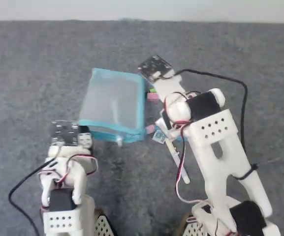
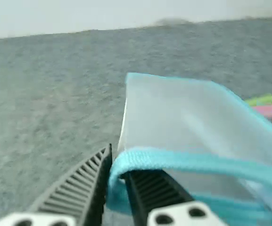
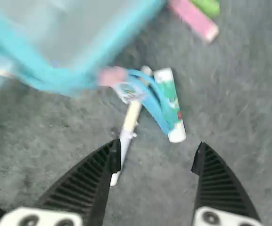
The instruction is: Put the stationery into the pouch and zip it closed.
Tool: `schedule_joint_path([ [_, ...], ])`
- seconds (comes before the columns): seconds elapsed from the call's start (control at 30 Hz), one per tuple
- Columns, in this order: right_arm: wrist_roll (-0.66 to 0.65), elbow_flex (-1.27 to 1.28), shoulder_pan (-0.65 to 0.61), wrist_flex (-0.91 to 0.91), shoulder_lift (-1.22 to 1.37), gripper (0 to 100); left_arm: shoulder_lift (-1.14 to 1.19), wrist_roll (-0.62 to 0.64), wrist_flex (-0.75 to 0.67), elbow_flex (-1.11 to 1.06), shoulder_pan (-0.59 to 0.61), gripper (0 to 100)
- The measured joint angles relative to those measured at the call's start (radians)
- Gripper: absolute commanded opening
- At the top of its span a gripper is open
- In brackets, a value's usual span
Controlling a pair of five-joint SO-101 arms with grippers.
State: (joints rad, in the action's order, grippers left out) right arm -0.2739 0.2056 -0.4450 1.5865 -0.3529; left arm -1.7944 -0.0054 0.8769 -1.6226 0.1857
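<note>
Turquoise pouch (image 1: 113, 105) pinched in left tool (image 2: 118, 164); right tool (image 3: 158, 144) agape.

The pouch (image 1: 113, 104) is frosted, translucent white bound in turquoise along its edges, set against a table covering (image 1: 33, 73) of mottled grey. The loose stationery comprises a pink piece (image 3: 192, 18), a bright green piece (image 3: 207, 5), a white pen (image 3: 128, 125) and a white tube (image 3: 169, 106) printed in green with a touch of red. The arms (image 1: 220, 147) are white with black motor blocks and red, white and black wiring, and the ribbed fingers (image 3: 91, 181) of the right gripper (image 3: 158, 143) are black on white bases.
</note>
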Motion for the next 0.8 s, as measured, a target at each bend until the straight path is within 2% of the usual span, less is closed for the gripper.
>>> schedule_joint_path([
  [0.07, -0.002, 0.095, 0.031, -0.044, 0.0, 24.5, 0.0, 0.011, 0.0, 0.015, 0.061, 1],
  [0.13, -0.003, 0.178, 0.043, -0.092, 0.0, 24.5, 0.0, -0.002, 0.0, 0.02, 0.046, 1],
  [0.27, -0.035, 0.285, 0.046, -0.141, 0.0, 24.5, 0.0, -0.203, 0.012, 0.003, -0.146, 1],
  [0.33, -0.069, 0.308, 0.046, -0.146, 0.0, 24.5, 0.0, -0.247, 0.017, 0.002, -0.187, 1],
  [0.53, -0.129, 0.319, 0.089, -0.155, 0.0, 24.5, 0.0, -0.132, -0.04, 0.008, 0.032, 1],
  [0.7, -0.153, 0.319, 0.104, -0.158, 0.0, 24.5, 0.0, -0.193, -0.034, 0.008, -0.052, 1],
  [0.8, -0.155, 0.319, 0.124, -0.158, 0.0, 24.5, 0.0, -0.11, -0.034, 0.014, 0.038, 1],
])
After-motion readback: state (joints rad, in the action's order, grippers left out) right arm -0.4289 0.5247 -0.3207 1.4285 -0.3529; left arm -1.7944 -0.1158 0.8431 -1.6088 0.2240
